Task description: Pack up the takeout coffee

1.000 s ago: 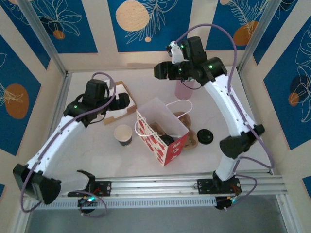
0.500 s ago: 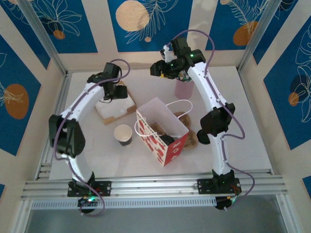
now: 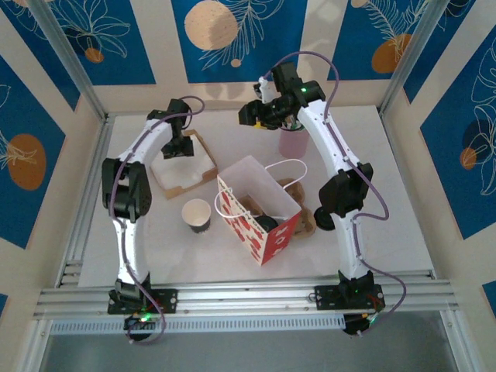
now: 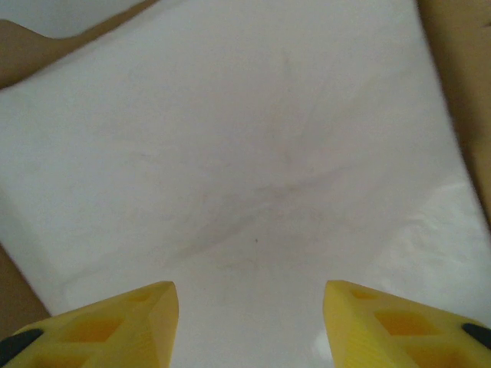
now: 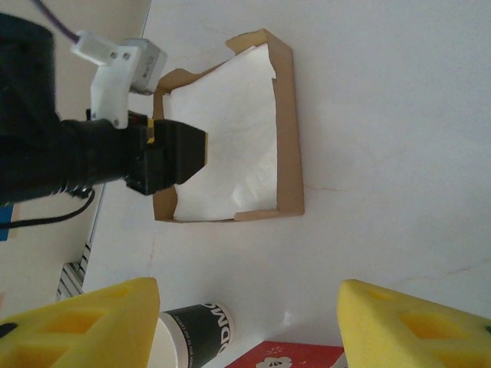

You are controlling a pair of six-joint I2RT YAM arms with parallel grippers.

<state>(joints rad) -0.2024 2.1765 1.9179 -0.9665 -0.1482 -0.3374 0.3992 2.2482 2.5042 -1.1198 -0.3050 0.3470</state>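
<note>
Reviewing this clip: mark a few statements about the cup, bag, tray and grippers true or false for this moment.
1. The coffee cup stands on the table outside the bag, with no lid on. True.
2. The left gripper is over the paper-lined cardboard tray. True.
3. The right gripper holds the pink cup. False: its jaws are apart with nothing between them, and the pink cup stands on the table.
4. The bag lies flat on its side. False: it stands upright with its mouth open.
5. The black lid lies left of the coffee cup. False: it lies on the table to the right of the bag.
</note>
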